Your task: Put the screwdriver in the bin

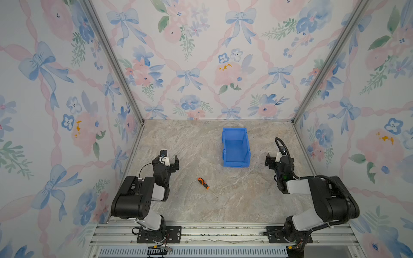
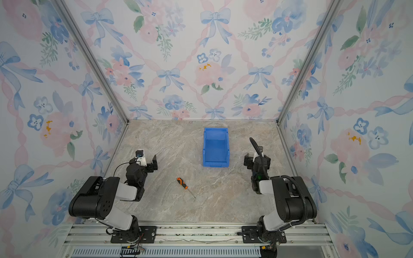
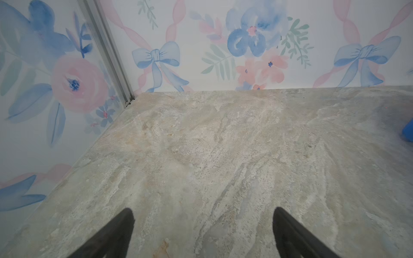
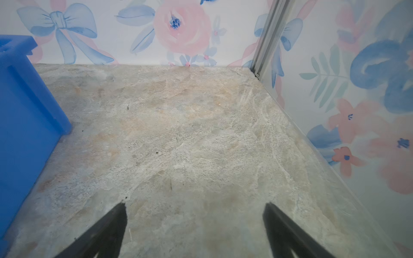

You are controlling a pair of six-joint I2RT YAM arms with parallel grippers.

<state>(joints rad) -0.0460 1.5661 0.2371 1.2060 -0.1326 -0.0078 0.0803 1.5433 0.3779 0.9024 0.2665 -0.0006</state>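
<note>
On the marbled table (image 1: 245,196), the blue bin (image 1: 234,134) stands far and right of centre, its low wall facing near. The left end effector (image 3: 203,210) and right end effector (image 4: 196,204) both have jaws wide apart and empty. The screwdriver (image 1: 208,188) lies flat nearer the middle, handle far-left, well apart from the bin. The left one looks better placed; it should close across the thick handle, square to it, not on the thin shaft.
</note>
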